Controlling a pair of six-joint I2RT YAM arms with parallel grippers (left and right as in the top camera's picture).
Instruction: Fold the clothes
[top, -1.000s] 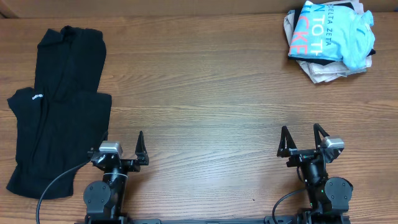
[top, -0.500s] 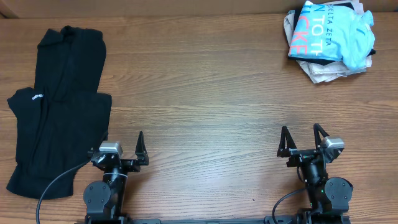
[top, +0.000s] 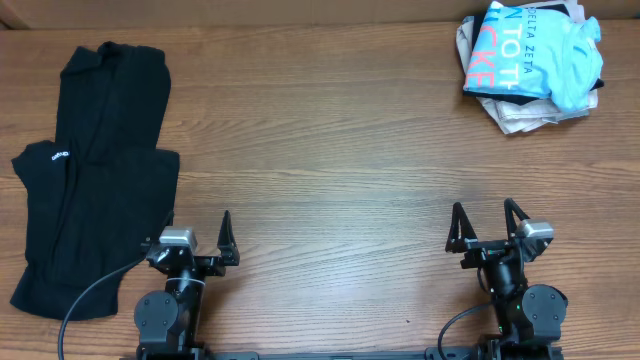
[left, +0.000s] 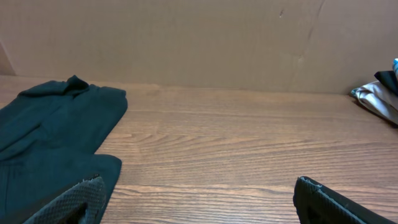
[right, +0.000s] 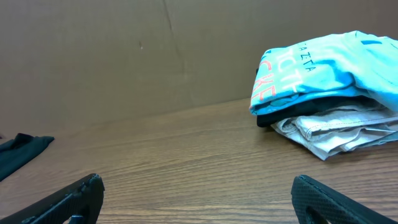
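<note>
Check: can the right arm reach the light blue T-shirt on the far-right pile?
Probably yes. The light blue T-shirt lies on top of the pile, uncovered, and only bare table lies between it and the open right gripper. It sits far back, so reach may be near the limit.

Blue T-shirt (top: 532, 55) atop pile (top: 517, 117); black garment (top: 90, 190) left.

top-down overhead; low, forward-facing wrist views
</note>
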